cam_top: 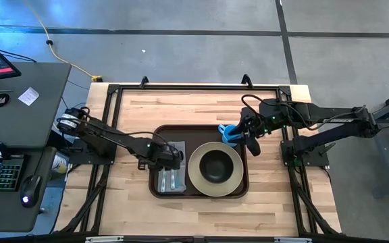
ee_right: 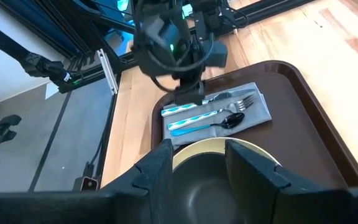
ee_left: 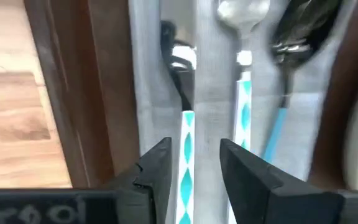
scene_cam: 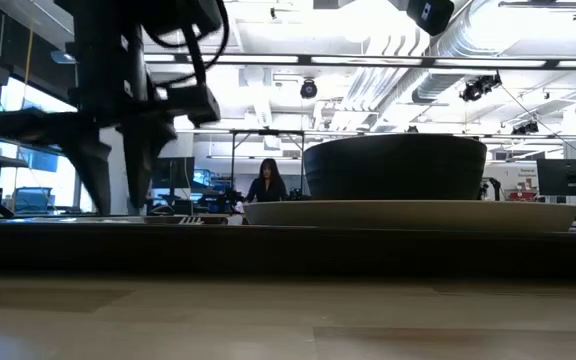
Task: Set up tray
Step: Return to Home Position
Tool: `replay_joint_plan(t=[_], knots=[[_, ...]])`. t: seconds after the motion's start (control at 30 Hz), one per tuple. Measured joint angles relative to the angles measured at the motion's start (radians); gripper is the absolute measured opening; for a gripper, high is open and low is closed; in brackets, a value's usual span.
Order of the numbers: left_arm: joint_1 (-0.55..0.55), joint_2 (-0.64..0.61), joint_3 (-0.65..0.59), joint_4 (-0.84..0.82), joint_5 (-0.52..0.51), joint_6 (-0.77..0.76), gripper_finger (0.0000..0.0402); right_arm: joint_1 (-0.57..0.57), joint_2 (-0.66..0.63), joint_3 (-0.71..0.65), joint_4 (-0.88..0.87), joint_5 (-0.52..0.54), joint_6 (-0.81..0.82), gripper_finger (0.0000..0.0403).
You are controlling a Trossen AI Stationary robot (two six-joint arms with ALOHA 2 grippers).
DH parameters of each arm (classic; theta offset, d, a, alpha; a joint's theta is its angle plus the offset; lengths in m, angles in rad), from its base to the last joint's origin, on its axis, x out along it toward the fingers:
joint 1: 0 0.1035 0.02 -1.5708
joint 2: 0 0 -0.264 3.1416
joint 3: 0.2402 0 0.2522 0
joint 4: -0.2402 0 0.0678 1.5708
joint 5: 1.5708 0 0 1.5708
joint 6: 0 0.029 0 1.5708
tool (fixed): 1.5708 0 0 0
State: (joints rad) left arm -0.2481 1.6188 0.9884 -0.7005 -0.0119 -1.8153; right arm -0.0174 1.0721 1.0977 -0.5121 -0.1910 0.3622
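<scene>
From above, the tray [cam_top: 181,135] is sitting mid-table, with the left gripper [cam_top: 171,158] hovering over its gray napkin [cam_top: 181,181] and the right gripper [cam_top: 252,146] hanging beside a blue cup [cam_top: 229,133]. At table level, a dark bowl [scene_cam: 395,165] is resting on the plate [scene_cam: 408,213]. In the left wrist view, the fingers [ee_left: 157,168] are standing narrowly parted and empty above the knife [ee_left: 187,134]. In the right wrist view, the fingers [ee_right: 154,168] are standing parted and empty over the bowl.

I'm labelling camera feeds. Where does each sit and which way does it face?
High: overhead, straight down on the tray, left gripper and right gripper both showing.
Low: table height, level across at the plate and bowl; left gripper at picture-left.
Left wrist: down past its open fingers onto knife, fork, spoon on the napkin.
Right wrist: past its open fingers, over the bowl, toward the left gripper.
Both wrist views share the cutlery.
</scene>
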Motion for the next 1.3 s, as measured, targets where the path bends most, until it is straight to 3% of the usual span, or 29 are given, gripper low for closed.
replay_joint_plan(t=[0.27,0.43,0.63,0.8,0.9,1.03,1.13,1.3], knots=[[0.0,-0.136,0.001,-0.126,-0.055,0.014,0.0161,-0.009,0.0,0.0,-0.033,0.019,0.012,0.0139],[-0.001,-0.25,0.0,-0.162,-0.203,0.096,0.0158,-0.037,-0.008,0.0,-0.029,0.017,0.024,0.0139],[0.0,-0.378,0.001,-0.002,-0.465,0.416,0.0149,-0.096,-0.034,0.0,-0.021,0.016,0.065,0.0127],[0.012,-0.465,0.0,0.21,-0.558,0.748,0.0135,-0.149,-0.071,0.0,0.022,0.012,0.079,0.0089],[0.066,-0.5,0.003,0.383,-0.498,0.923,0.0121,-0.179,-0.095,0.0,0.05,0.01,0.084,0.0062],[0.174,-0.534,0.004,0.569,-0.256,1.119,0.0093,-0.21,-0.114,0.0,0.084,0.001,0.094,0.0018],[0.249,-0.561,0.002,0.639,-0.089,1.218,0.0061,-0.227,-0.124,0.0,0.085,0.003,0.123,0.0005],[0.348,-0.614,0.001,0.609,0.056,1.289,0.002,-0.25,-0.136,0.0,0.057,0.017,0.144,0.0011]])
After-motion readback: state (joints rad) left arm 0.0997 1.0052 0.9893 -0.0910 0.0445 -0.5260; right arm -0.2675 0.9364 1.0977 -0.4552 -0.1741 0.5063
